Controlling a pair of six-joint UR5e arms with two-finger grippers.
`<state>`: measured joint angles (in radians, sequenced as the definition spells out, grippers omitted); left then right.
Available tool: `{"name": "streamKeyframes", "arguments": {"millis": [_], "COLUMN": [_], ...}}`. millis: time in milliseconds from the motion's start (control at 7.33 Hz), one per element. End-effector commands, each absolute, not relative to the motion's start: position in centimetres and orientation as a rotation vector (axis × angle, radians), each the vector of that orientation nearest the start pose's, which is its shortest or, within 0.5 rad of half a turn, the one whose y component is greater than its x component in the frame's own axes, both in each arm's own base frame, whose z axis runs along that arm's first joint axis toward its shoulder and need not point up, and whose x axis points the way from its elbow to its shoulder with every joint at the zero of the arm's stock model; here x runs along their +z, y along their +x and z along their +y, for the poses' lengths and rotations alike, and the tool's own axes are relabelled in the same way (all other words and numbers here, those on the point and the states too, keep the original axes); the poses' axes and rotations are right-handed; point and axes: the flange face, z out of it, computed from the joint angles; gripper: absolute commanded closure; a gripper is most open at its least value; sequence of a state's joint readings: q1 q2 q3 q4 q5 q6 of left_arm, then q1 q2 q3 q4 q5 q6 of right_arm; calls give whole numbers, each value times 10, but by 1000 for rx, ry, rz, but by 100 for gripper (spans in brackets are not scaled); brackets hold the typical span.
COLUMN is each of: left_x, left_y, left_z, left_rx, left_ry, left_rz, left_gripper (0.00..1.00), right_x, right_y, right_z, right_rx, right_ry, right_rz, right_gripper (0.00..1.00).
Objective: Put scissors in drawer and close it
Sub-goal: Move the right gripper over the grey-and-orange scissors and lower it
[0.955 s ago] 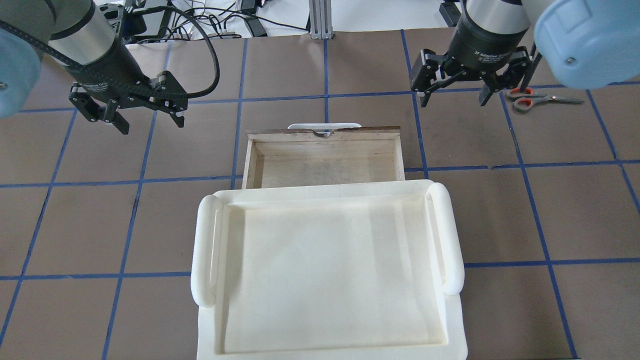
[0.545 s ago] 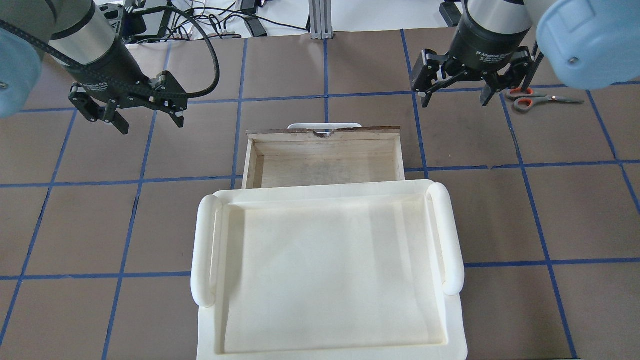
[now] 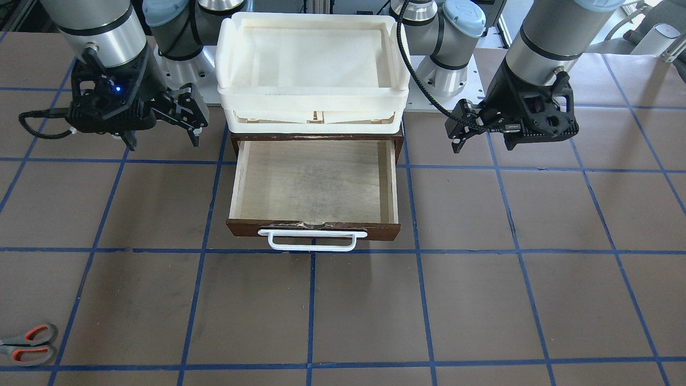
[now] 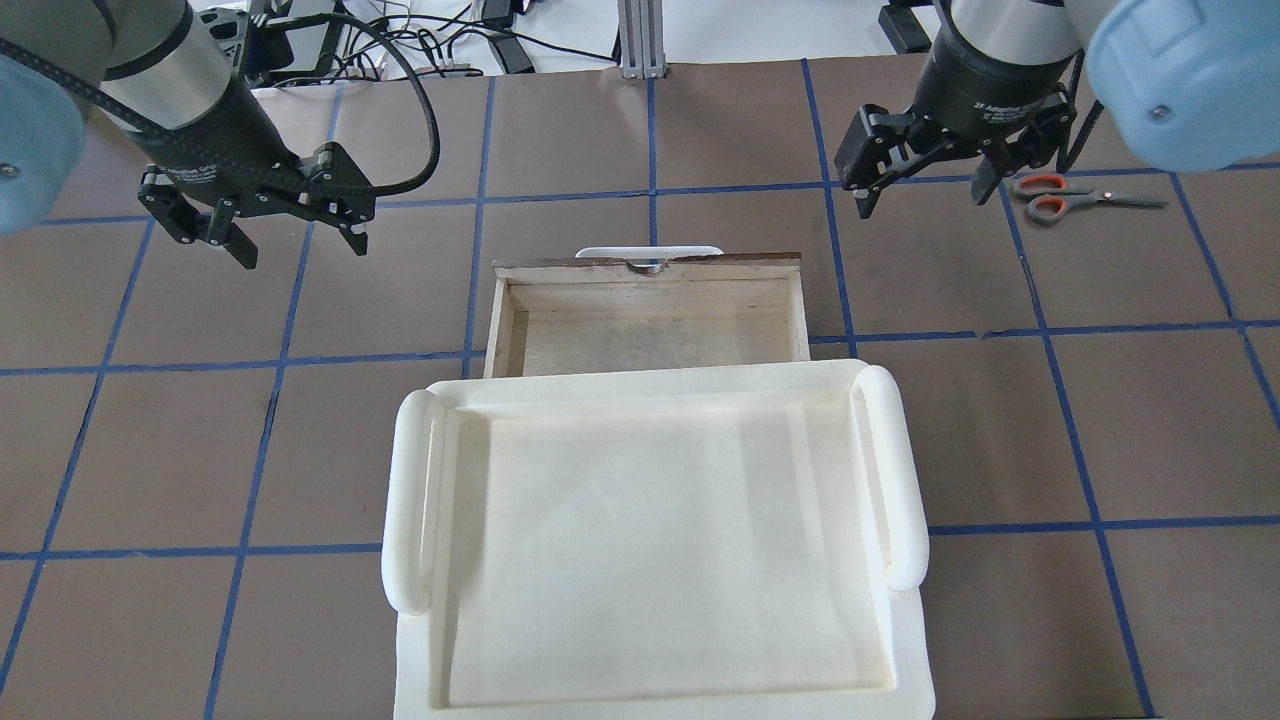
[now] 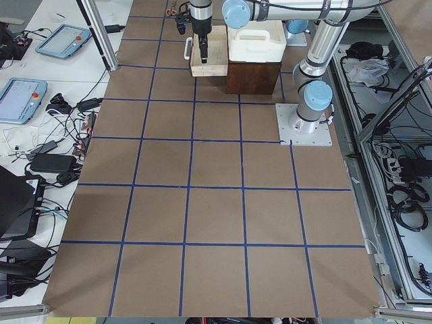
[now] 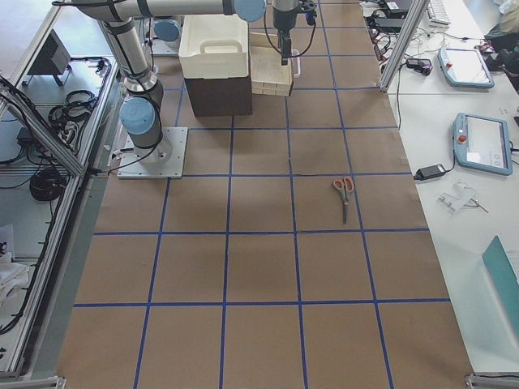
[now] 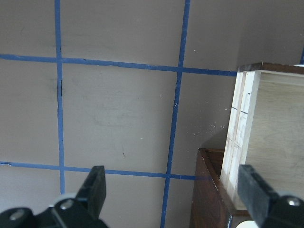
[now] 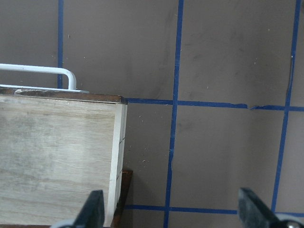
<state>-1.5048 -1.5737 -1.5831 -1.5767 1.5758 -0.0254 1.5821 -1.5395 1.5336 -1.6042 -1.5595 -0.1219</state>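
Observation:
The scissors point(image 4: 1085, 198) lie flat on the table at the far right, grey handles with orange-red lining; they also show in the front view point(image 3: 27, 343) and the right side view point(image 6: 343, 193). The drawer point(image 4: 650, 335) is pulled open and empty, with a pale plywood floor, a dark brown front point(image 3: 313, 229) and a white bar handle point(image 3: 312, 241). My right gripper point(image 4: 922, 202) is open and empty, hovering just left of the scissors' handles. My left gripper point(image 4: 300, 247) is open and empty, hovering left of the drawer. The left wrist view shows the drawer's side wall point(image 7: 242, 137).
Stacked white plastic trays point(image 4: 410, 500) sit on the dark cabinet point(image 6: 217, 96) above the drawer. The brown table carries a blue tape grid point(image 4: 650, 190). Cables and tablets lie beyond the table's edges point(image 5: 61, 40).
My right gripper has shifted very slightly right, toward the scissors. The left arm, the drawer and the scissors have not moved.

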Motion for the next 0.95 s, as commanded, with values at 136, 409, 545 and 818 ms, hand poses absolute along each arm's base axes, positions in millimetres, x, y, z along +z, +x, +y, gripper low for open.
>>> {"name": "streamKeyframes", "arguments": {"millis": [136,409,545,818], "left_x": [481,480,480,481], "left_y": [-99,-99,-99,-99], "left_z": [-498,-499,-499,-498], "left_rx": [32,32,31,32], "left_ry": [-135,-139,-137,-132], "left_rz": [3131,3131,3133,3131], "left_gripper": [0,0,0,0], "right_x": [457,401,364,304], "right_y": [38,-24,-68,-115], "right_z": [-552,-593,-616,-661], "right_rx": [-7,17,-5,-161], "right_ry": [-611,-802,-925,-1346], "right_rz": [3067,3020,2989,2929], "right_gripper": [0,0,0,0]}}
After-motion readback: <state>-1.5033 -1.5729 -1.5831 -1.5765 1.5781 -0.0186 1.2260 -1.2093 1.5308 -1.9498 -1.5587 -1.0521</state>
